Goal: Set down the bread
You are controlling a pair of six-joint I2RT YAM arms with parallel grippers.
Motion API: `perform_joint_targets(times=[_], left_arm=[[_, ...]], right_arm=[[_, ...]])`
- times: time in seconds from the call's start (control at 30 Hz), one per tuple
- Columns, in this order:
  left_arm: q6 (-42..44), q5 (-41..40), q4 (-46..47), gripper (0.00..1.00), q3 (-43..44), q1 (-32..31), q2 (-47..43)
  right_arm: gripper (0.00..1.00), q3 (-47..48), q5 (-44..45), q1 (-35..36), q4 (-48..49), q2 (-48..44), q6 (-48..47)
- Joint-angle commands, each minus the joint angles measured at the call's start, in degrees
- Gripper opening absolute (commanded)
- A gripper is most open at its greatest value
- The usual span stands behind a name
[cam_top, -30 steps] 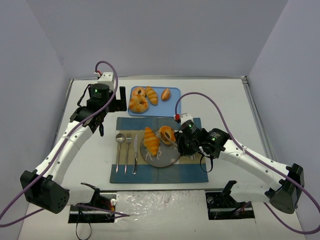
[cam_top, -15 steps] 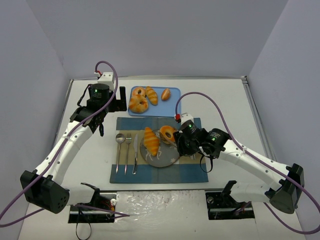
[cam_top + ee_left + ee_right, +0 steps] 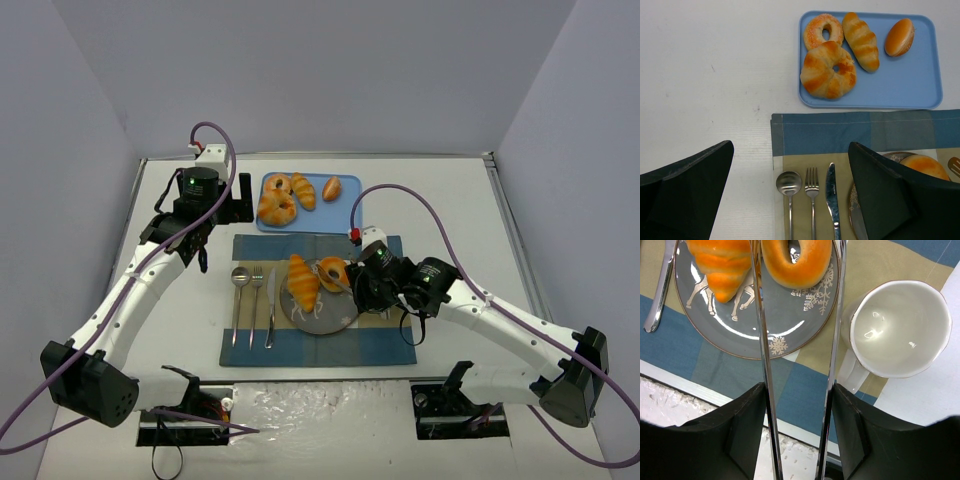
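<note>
My right gripper [image 3: 368, 283] [image 3: 797, 395] is shut on a pair of metal tongs [image 3: 762, 355]. The tong arms flank a round golden bread ring [image 3: 797, 262] [image 3: 333, 271] over the far right part of the grey plate [image 3: 765, 315] [image 3: 322, 318]. I cannot tell whether the ring rests on the plate. A striped croissant [image 3: 302, 282] [image 3: 722, 262] lies on the plate's left side. My left gripper [image 3: 203, 258] [image 3: 790, 195] is open and empty, above the placemat's left edge near the cutlery.
A blue tray [image 3: 910, 85] [image 3: 346, 200] at the back holds a sugared doughnut [image 3: 823, 31], a twisted ring [image 3: 828, 70], a long roll [image 3: 860, 34] and a small bun [image 3: 899, 36]. Spoon [image 3: 788, 185], fork [image 3: 812, 186] and knife [image 3: 832, 192] lie on the placemat [image 3: 840, 132]. A white mug [image 3: 900, 327] stands right of the plate.
The tongs with the bread ring have shifted slightly down and left over the plate. The left arm has not moved.
</note>
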Motion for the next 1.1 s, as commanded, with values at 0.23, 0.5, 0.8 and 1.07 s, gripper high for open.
perform_joint_targets(times=[0.23, 0.5, 0.8, 1.07], left_arm=[[0.62, -0.25, 2.39, 0.97, 2.13, -0.29, -0.47], [0.51, -0.13, 2.3, 0.97, 2.13, -0.29, -0.48], [0.29, 0.32, 2.48, 0.97, 2.17, -0.33, -0.7], [-0.02, 1.02, 2.57, 0.97, 2.18, -0.6, -1.05]], right_arm=[[0.5, 5.87, 6.36, 0.28, 0.91, -2.08, 0.27], [0.51, 12.52, 9.29, -6.06, 2.88, -0.3, -2.05], [0.51, 16.96, 9.92, -23.2, 8.85, 4.67, -4.58], [0.52, 15.02, 9.83, -39.98, 17.49, 10.54, -2.15]])
